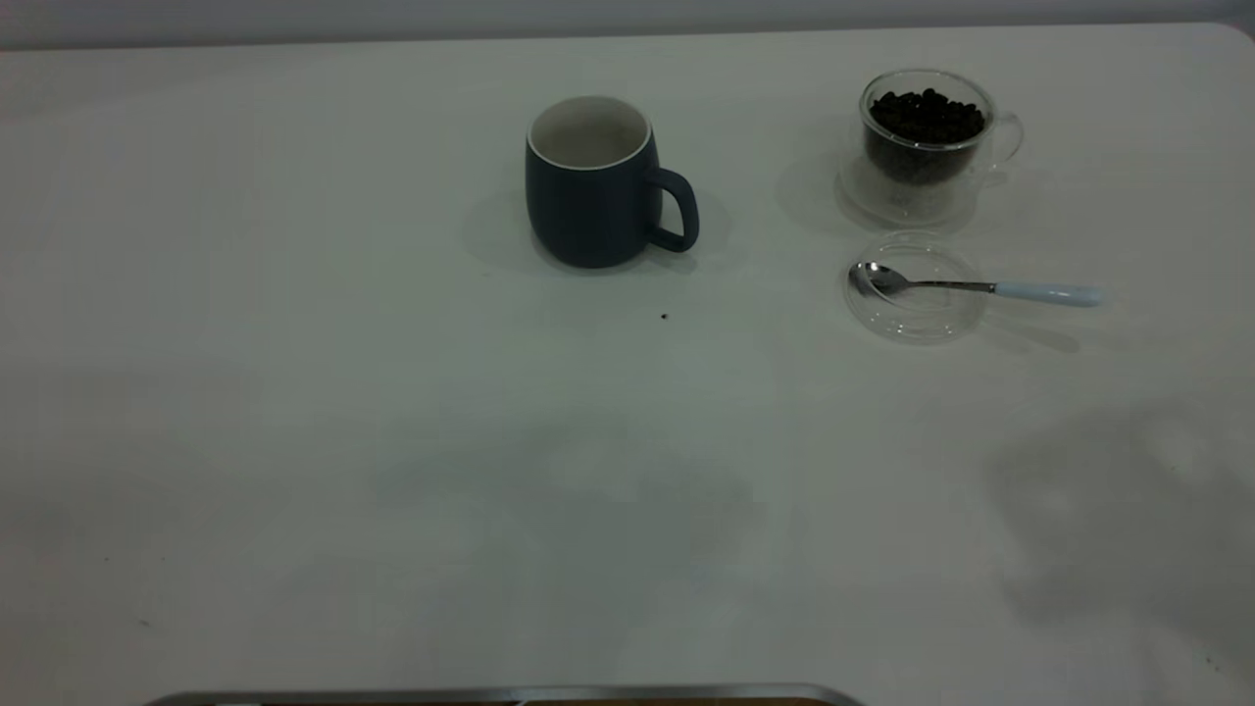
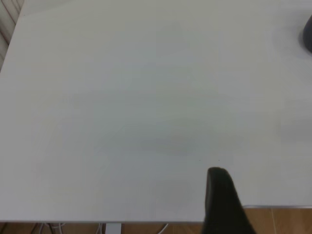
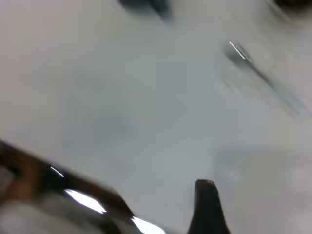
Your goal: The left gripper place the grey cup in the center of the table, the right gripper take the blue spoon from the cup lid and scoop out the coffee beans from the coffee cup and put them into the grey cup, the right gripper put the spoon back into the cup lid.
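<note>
The grey cup (image 1: 591, 183) stands upright on the table (image 1: 294, 392) at mid-back, handle to the right; its edge shows in the left wrist view (image 2: 308, 34). The coffee cup (image 1: 927, 137), heaped with coffee beans (image 1: 927, 116), stands at the back right. In front of it lies the cup lid (image 1: 917, 294) with the blue spoon (image 1: 980, 287) across it, bowl inside, handle pointing right. The spoon appears as a blur in the right wrist view (image 3: 239, 51). My left gripper (image 2: 222, 195) hangs over the table's near edge, far from the cup. My right gripper (image 3: 204, 204) is above bare table, short of the spoon.
A small dark speck (image 1: 664, 316) lies in front of the grey cup. The table's metal front edge (image 1: 490, 694) runs along the near side. Soft arm shadows fall on the near middle and near right of the tabletop.
</note>
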{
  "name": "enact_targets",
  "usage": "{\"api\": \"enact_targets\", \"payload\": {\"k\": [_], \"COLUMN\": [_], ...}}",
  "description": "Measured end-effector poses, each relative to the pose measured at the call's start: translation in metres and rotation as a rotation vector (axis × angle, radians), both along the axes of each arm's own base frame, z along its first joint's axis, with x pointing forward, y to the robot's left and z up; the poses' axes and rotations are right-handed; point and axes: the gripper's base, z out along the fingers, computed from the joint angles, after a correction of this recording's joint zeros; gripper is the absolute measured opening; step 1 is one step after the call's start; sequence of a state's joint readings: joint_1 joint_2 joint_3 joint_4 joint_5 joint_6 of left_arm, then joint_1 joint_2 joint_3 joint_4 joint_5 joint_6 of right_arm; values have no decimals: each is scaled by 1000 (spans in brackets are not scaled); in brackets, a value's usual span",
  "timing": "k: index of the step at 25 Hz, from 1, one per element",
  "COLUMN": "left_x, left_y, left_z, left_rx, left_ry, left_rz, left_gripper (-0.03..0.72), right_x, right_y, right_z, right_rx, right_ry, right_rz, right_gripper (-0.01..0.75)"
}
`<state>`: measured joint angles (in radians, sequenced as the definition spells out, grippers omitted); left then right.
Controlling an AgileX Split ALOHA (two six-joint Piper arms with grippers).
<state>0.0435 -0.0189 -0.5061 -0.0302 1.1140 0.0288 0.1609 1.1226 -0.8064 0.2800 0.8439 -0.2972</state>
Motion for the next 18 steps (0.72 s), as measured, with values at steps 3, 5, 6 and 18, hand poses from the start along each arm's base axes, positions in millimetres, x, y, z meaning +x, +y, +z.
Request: {"api": "enact_targets", "payload": {"k": [3,5,6,18], "left_x": [0,0,0,0], "left_y": [0,0,0,0], "left_z": [0,0,0,0], "left_rx": [0,0,0,1], "left_ry": [0,0,0,0], "left_rz": [0,0,0,-1], "left_gripper": [507,507,507,507], "right_x": [-37,-60,-73,-171], "right_y": [-21,-29,-31,-44], "right_z": [9,9,8,-17], "right_rx": [-138,-161,-149,-22], "right_ry": [64,68,58,-250], "right_rz": [-107,-166,-184,-221], "right_gripper": [575,575,575,575]}}
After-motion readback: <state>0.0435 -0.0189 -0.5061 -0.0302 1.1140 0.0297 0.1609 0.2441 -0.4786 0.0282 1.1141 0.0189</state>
